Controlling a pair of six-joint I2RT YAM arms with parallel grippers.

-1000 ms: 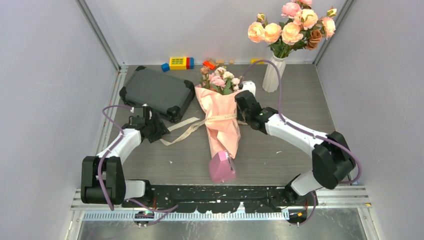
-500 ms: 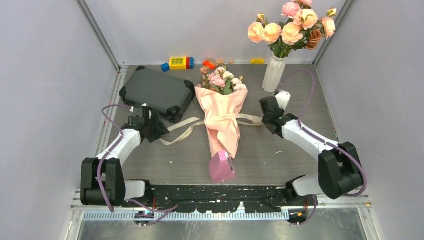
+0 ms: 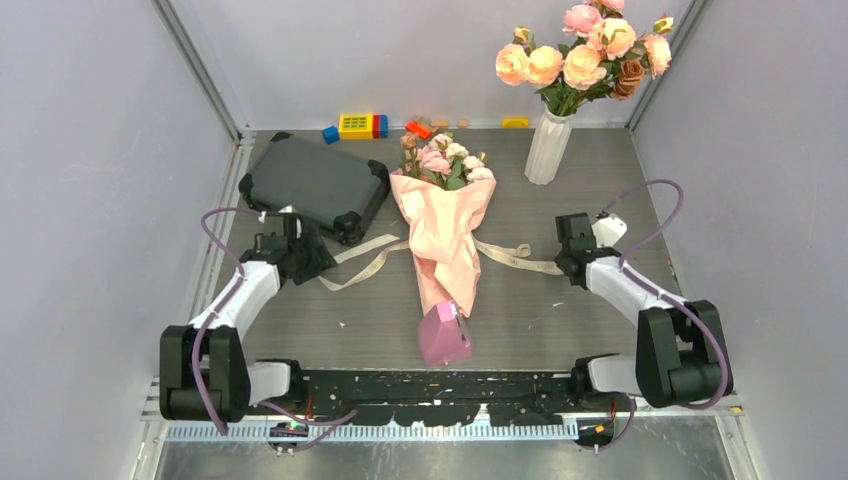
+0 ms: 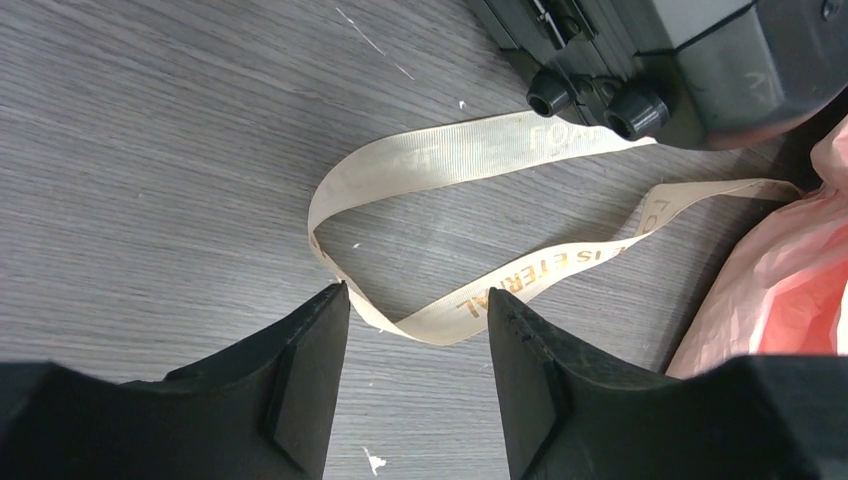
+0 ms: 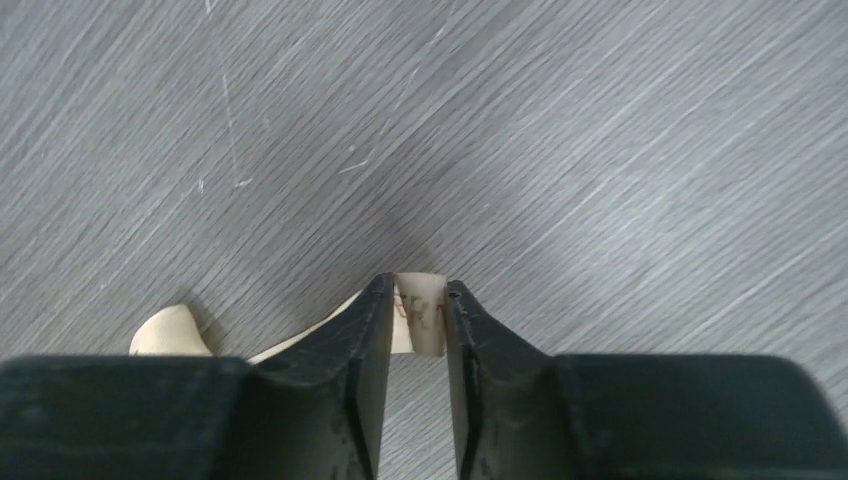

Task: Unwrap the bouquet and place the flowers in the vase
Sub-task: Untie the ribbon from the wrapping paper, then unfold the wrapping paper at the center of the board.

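The ribbon [image 3: 515, 255] is already untied and trails over the tabletop [image 3: 560, 320] from either side of the bouquet [image 3: 443, 235], which lies mid-tabletop with its blooms toward the far edge. The right gripper [image 5: 420, 290] is opening around the ribbon's right end; the left gripper [image 4: 418, 300] hangs open over the left loop, holding nothing. Paper is still wrapped around the flowers [image 3: 440, 160], and the vase [image 3: 547, 150] waits near the far right corner, so unwrapping and placing remain

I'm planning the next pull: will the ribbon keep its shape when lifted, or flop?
Probably flops: the ribbon lies in slack curves. Likely thin and light.
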